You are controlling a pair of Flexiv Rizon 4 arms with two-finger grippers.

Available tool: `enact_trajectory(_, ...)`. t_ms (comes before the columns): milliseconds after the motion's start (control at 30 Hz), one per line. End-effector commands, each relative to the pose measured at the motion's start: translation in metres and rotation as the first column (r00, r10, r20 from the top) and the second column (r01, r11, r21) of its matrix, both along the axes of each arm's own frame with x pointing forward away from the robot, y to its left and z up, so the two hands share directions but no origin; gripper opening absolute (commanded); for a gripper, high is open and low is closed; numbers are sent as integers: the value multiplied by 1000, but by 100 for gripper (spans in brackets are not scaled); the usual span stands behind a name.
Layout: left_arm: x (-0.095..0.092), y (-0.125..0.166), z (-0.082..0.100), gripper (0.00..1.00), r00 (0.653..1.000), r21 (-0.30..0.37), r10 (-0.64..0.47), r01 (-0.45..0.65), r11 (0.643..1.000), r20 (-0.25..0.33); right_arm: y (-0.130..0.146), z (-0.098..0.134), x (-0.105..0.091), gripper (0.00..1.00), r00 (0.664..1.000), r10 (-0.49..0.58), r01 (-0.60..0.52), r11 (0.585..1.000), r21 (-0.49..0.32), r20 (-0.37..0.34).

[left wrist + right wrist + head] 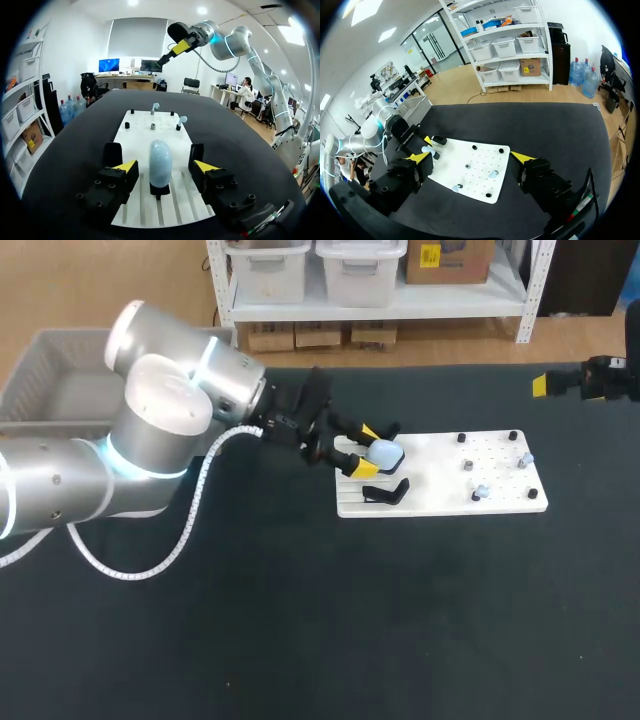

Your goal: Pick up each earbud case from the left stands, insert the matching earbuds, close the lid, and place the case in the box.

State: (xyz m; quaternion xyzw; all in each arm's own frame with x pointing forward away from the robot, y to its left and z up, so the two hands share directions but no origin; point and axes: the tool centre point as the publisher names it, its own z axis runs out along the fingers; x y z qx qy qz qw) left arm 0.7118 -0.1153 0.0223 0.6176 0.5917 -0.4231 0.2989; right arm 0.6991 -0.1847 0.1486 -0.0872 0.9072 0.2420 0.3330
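Currently, the left end effector point(368, 450) sits over the near end of the white board point(430, 455) on the black tabletop point(300, 640). Its fingers are partly open. The left wrist view shows one yellow tip on each side of the case point(160, 161), with a visible gap on both sides, so nothing is gripped.

The case is pale blue and egg-shaped. It stands upright on a small black stand point(160, 190) at the board's left end. Its lid is closed, so its contents cannot be seen.

Two earbuds point(481, 490) sit upright at the board's far end, well apart from the case, among several short pegs point(461, 437).

The box point(50, 380) is a grey, slatted bin beside the tabletop at the rear left, behind the left arm. The arm hides part of its interior.

The right end effector point(470, 157) hangs above the rear right of the tabletop, well apart from the board. Its fingers are spread wide and hold nothing. The right wrist view shows the board point(475, 165), the earbuds point(493, 174) and the case point(426, 149) ahead of it.
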Motion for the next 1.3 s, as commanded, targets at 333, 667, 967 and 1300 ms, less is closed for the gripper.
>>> enact_trajectory(333,1,-2,-6,59,1000,16,10,-9,1000,-10,0,0,0,100,1000,-1,1,1000,-1,-1)
enact_trajectory(667,0,-3,-8,50,1000,11,16,-15,1000,-11,0,0,0,100,1000,-1,1,1000,-1,-1)
enact_trajectory(967,0,-5,-10,50,1000,9,12,-12,1000,-14,0,0,0,100,1000,-1,1,1000,-1,-1)
enact_trajectory(1300,-1,-6,-12,23,1000,10,15,-15,1000,-14,0,0,0,100,1000,-1,1,1000,-1,-1)
